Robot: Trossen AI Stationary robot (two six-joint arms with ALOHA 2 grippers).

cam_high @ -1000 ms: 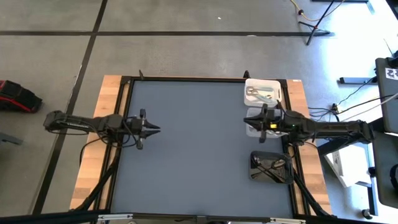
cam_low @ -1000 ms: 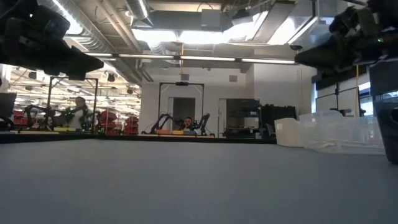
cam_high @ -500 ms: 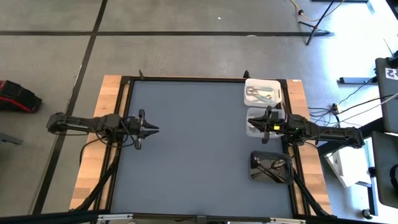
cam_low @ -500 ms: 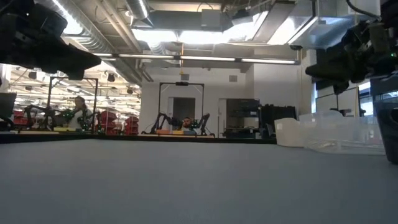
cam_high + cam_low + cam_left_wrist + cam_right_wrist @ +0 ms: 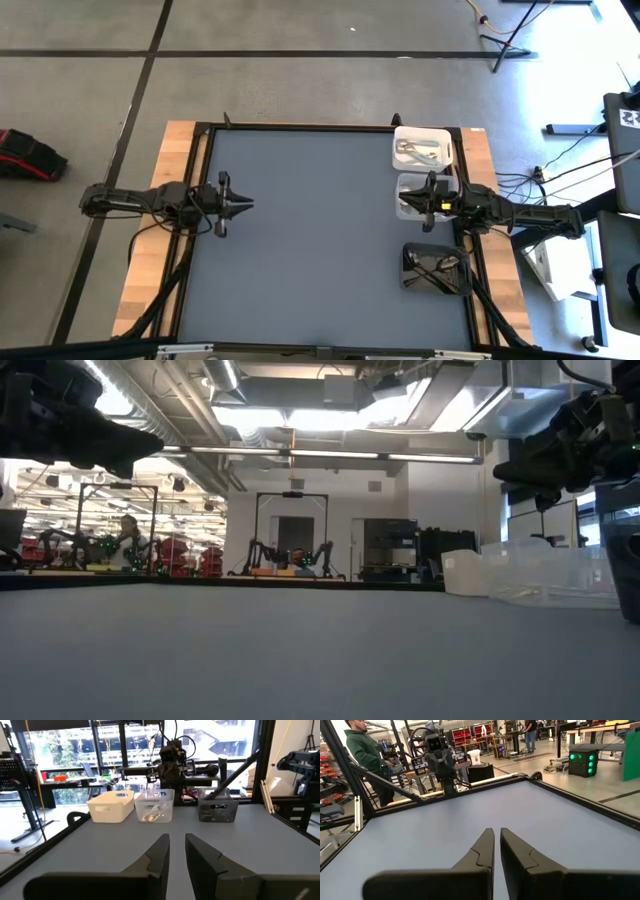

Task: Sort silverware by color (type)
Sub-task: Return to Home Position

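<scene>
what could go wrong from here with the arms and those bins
1. The right gripper hangs shut over the clear bin; dropping carelessly, it could nudge that bin into the white bin next to it.
2. Silverware in the dark bin lies crossed and tangled, so a grasp there may lift two pieces.
3. The left gripper waits near the table's left edge, far from every bin.

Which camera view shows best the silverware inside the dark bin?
The high view: it looks straight down into the dark bin, showing the silverware lying inside. The left wrist view shows only the bin's wall. The low view shows only its edge; the right wrist view shows nothing.
</scene>
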